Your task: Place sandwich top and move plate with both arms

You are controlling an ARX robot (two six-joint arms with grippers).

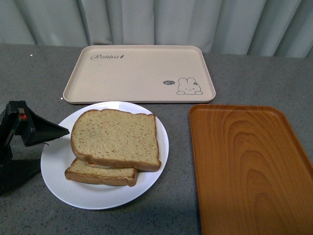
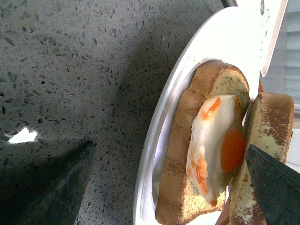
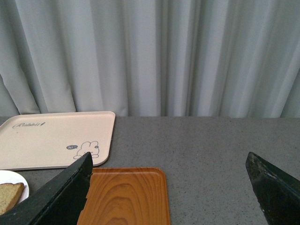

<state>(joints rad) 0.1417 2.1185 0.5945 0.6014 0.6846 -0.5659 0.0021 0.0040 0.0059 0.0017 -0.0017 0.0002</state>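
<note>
The sandwich top (image 1: 116,138) lies on the egg slice (image 1: 100,174). It is set a little toward the far side, so the lower slice's near crust shows beneath it. In the left wrist view the fried egg (image 2: 213,140) shows in the gap between the two slices. Both slices sit on the plate (image 1: 58,169), which rests on the grey speckled table (image 1: 29,63). The plate is just beside the near edge of the beige rabbit tray (image 1: 139,73) and left of the orange wood-grain tray (image 1: 247,166), apart from the latter.

The left gripper (image 2: 169,145) is at the plate's left rim with its jaws spread wide and nothing between them. One finger (image 2: 51,187) is over the bare table and the other is on the bread side, so the rim lies between them. Whether either finger touches the plate cannot be told.

The right gripper (image 3: 168,154) does not show in the front view. Its own camera shows its jaws wide apart and empty, above the near part of the orange tray. It faces the grey curtain (image 3: 154,56) at the far side.
</note>
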